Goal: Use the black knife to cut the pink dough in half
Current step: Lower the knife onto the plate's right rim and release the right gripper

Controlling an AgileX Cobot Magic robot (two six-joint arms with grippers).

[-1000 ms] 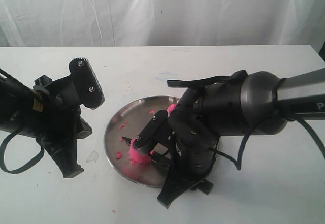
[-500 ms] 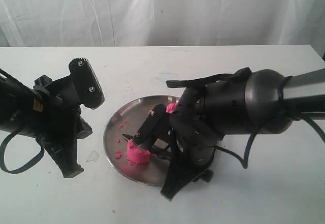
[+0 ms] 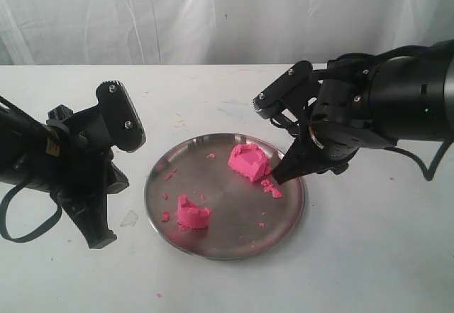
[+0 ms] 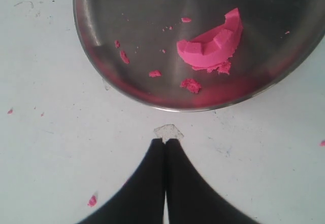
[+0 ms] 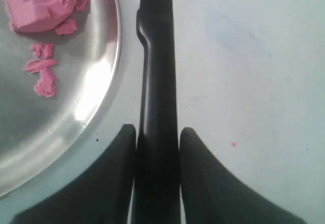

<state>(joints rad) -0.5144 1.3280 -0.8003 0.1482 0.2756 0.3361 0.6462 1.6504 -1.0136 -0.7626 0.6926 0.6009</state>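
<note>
The pink dough lies in two chunks on the round metal plate (image 3: pixel 284 213): one (image 3: pixel 250 161) at the far right, the other (image 3: pixel 193 212) at the near left. My right gripper (image 3: pixel 280 174) hovers at the plate's right rim, beside the far chunk, shut on the black knife (image 5: pixel 156 56). The right wrist view shows that knife running out between the fingers (image 5: pixel 157 132) over the table, alongside the rim (image 5: pixel 96 92) and the chunk (image 5: pixel 38 3). My left gripper (image 3: pixel 99 238) is shut and empty above the table left of the plate; its tips (image 4: pixel 166 141) point at the near chunk (image 4: pixel 210 43).
Small pink crumbs (image 3: pixel 272 187) are scattered over the plate and a few on the table. A thin clear scrap (image 3: pixel 129 218) lies on the table just ahead of the left gripper. White cloth hangs behind the table.
My right gripper, holding the knife, has lifted away from the near-left chunk and swung to the plate's right rim, uncovering the far chunk. The left arm has not moved.
</note>
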